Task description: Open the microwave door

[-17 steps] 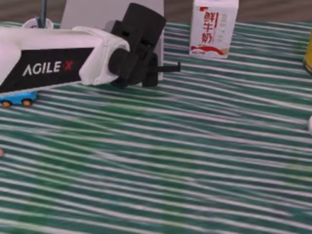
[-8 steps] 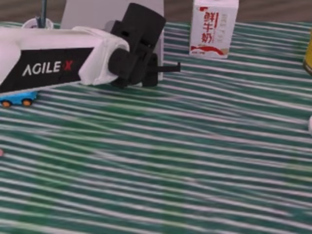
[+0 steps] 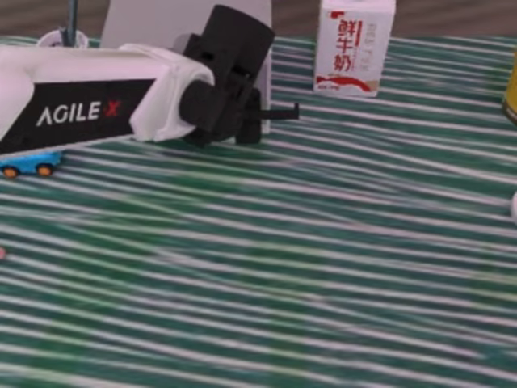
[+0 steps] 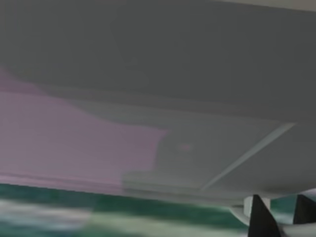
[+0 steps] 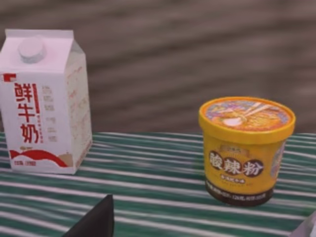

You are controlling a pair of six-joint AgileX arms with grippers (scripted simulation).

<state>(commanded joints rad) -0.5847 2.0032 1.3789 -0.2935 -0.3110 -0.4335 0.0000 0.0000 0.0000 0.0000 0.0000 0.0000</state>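
The light-grey microwave (image 3: 161, 18) stands at the back left of the table. My left arm reaches across in front of it, and its gripper (image 4: 282, 218) hangs at the front right corner by the microwave door (image 3: 265, 85). In the left wrist view the grey door (image 4: 207, 143) fills the picture, with pale purple showing to one side. The two dark fingertips (image 4: 259, 219) stand apart with green cloth between them, and a white piece of the handle (image 4: 248, 203) sits just behind one. My right gripper (image 5: 140, 224) is parked off the top view, with one dark finger (image 5: 101, 219) showing.
A white milk carton (image 3: 354, 44) with red characters stands right of the microwave. A yellow noodle cup (image 5: 246, 148) is at the far right edge. A small blue toy car (image 3: 28, 164) lies under my left arm. A white cup (image 3: 60, 36) is at the back left.
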